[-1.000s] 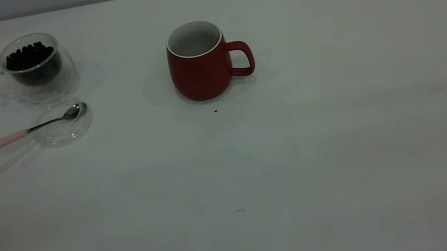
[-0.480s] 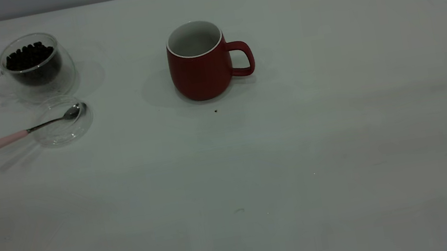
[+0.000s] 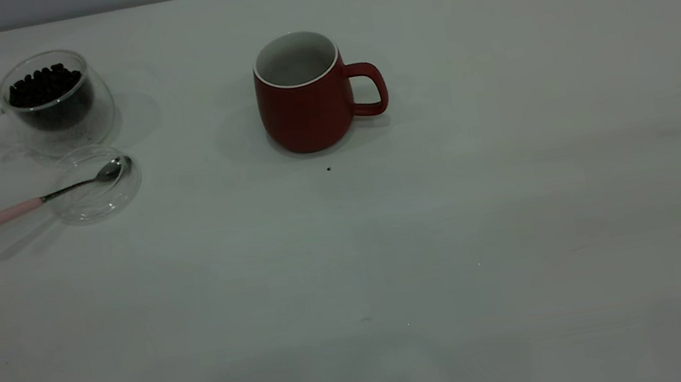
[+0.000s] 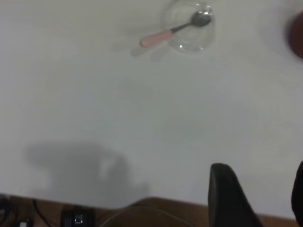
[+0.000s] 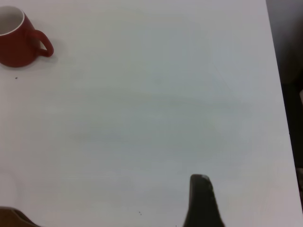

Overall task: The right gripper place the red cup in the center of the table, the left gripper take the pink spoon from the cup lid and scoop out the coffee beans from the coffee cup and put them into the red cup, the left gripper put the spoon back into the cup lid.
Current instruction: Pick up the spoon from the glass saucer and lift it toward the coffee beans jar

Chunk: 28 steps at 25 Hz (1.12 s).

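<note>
From outside, nothing on the table (image 3: 520, 203) has moved over the last second. The red cup (image 3: 302, 98) stands upright near the middle, handle towards the right arm's side, and looks empty. Well off to the left stands the coffee cup (image 3: 53, 100), heaped with beans (image 3: 45, 85). The lid (image 3: 95, 183) lies just in front of it. The spoon (image 3: 51, 194) rests with its bowl in the lid and its pink handle out on the table. Neither arm shows here. The one change is a faint shadow that has crept in at the near left corner, which I take as the left arm beginning to stir.

From the left wrist, the left gripper (image 4: 261, 194) hangs above the near edge of the table with its fingers spread and nothing between them. The spoon (image 4: 173, 31) and lid (image 4: 189, 29) are well ahead of it. A sliver of the red cup (image 4: 298, 33) shows at the side.

From the right wrist, the right gripper (image 5: 201, 198) sits back over bare table, far from the red cup (image 5: 16, 40). Only part of it shows, but it is spread open.

So I'd judge the cup placed and the right arm done. Fetching the spoon comes next, and no beans have been scooped yet.
</note>
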{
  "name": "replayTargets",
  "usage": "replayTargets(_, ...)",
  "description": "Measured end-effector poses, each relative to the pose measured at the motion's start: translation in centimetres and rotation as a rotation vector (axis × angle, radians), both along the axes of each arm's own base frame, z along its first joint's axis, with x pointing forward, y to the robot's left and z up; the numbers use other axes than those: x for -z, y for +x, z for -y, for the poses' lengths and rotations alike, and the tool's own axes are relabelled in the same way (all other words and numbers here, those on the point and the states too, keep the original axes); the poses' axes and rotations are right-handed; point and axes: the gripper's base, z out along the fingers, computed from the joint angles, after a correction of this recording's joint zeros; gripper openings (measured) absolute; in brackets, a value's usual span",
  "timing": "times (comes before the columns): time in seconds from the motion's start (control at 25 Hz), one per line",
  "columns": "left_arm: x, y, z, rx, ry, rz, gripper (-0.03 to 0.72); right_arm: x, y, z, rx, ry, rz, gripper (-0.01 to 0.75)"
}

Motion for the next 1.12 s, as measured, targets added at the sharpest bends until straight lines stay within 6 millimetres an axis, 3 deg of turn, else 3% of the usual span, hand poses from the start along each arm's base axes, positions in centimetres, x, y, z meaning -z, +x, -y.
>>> replayTargets(0.28,3.7,6.2,-1.4,-0.139,-0.034,-0.09,0.392,0.0,0.0,0.0,0.0,0.0,0.0,0.556)
replayTargets(0.6,8.7,12.2,-8.0,-0.272,-0.039,-0.288,0.392,0.0,0.0,0.0,0.0,0.0,0.0,0.556)
replayTargets(0.88,14.5,14.2,-10.9,-0.147,-0.199,-0.376,0.392,0.0,0.0,0.0,0.0,0.0,0.0,0.556)
replayTargets(1.12,18.7,14.9,-12.3,-0.056,-0.486,-0.232,0.392,0.0,0.0,0.0,0.0,0.0,0.0,0.556)
